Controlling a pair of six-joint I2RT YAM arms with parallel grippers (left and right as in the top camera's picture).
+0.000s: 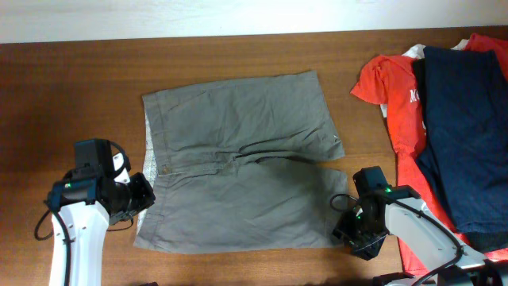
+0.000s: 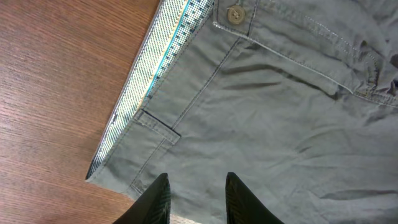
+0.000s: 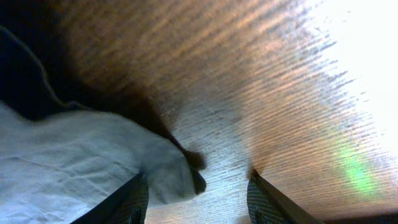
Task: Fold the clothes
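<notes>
Grey-khaki woven shorts (image 1: 238,159) flat on brown wooden bench (image 1: 71,79); left claw (image 2: 196,186), 8 o'clock, and right claw (image 3: 199,186), 4 o'clock, gape partly for corner grasps.

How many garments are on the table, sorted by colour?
Grey-khaki shorts: 1
Orange-red T-shirt: 1
Dark navy garment: 1
Total: 3 that can be told apart

The shorts (image 1: 238,167) lie flat on the table (image 1: 63,87); to their right sits a T-shirt (image 1: 397,95), another garment (image 1: 464,119) atop it.
</notes>
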